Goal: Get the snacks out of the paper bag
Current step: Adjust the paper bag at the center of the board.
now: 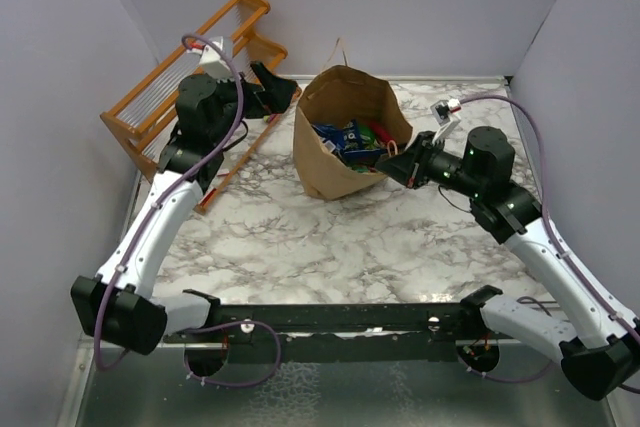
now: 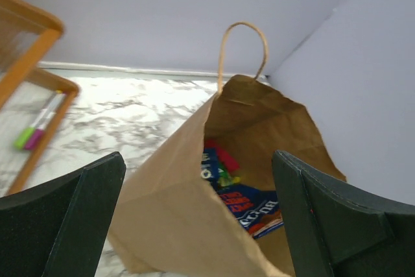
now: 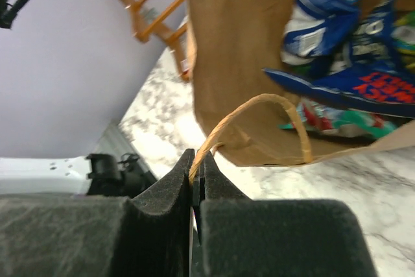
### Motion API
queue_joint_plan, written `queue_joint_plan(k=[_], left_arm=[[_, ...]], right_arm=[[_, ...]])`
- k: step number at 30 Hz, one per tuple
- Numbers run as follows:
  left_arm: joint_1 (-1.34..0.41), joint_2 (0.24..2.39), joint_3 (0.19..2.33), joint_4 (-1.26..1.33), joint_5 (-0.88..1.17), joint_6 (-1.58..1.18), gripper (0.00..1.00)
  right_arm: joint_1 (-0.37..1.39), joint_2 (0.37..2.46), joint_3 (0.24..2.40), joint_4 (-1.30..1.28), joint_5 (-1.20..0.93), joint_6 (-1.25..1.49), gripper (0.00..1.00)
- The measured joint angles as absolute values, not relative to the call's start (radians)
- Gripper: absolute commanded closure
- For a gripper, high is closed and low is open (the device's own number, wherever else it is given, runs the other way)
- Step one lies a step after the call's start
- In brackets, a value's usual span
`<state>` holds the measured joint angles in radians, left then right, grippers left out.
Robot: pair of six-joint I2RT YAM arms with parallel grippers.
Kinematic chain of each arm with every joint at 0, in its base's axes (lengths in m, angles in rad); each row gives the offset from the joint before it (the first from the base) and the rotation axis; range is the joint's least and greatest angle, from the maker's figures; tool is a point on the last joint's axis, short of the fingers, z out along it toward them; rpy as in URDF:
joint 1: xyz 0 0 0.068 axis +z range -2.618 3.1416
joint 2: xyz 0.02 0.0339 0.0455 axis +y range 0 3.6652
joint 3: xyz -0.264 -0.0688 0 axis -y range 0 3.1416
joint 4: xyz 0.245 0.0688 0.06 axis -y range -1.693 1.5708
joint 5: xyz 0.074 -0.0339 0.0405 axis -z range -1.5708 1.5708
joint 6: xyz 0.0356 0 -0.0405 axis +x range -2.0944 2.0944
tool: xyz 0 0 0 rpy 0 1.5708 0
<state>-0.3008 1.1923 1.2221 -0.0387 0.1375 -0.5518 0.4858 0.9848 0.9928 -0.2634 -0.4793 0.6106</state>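
This was a robot test cell in a lab. Plain pale panels [image 1: 420, 7] boxed in a marble-patterned surface [image 1: 330, 247] on 3 sides, like a purpose-built enclosure. 2 white and black arms, the left arm [image 1: 160, 222] and the right arm [image 1: 555, 252], were bolted to a black rail [image 1: 340, 319] at the near edge, with purple cables [image 1: 240, 97] looped along them. An orange wooden rack [image 1: 160, 72] and a brown paper bag [image 1: 325, 162] stood on the surface as props.
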Motion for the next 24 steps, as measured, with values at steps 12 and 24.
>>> queue_joint_plan(k=[12, 24], left_arm=[[-0.301, 1.600, 1.520, -0.006, 0.330, -0.643, 0.19], [-0.322, 1.886, 1.799, -0.010, 0.384, -0.740, 0.41]], right_arm=[[0.485, 0.921, 0.991, -0.340, -0.268, 0.495, 0.99], [0.485, 0.929, 0.994, -0.339, -0.266, 0.477, 0.99]])
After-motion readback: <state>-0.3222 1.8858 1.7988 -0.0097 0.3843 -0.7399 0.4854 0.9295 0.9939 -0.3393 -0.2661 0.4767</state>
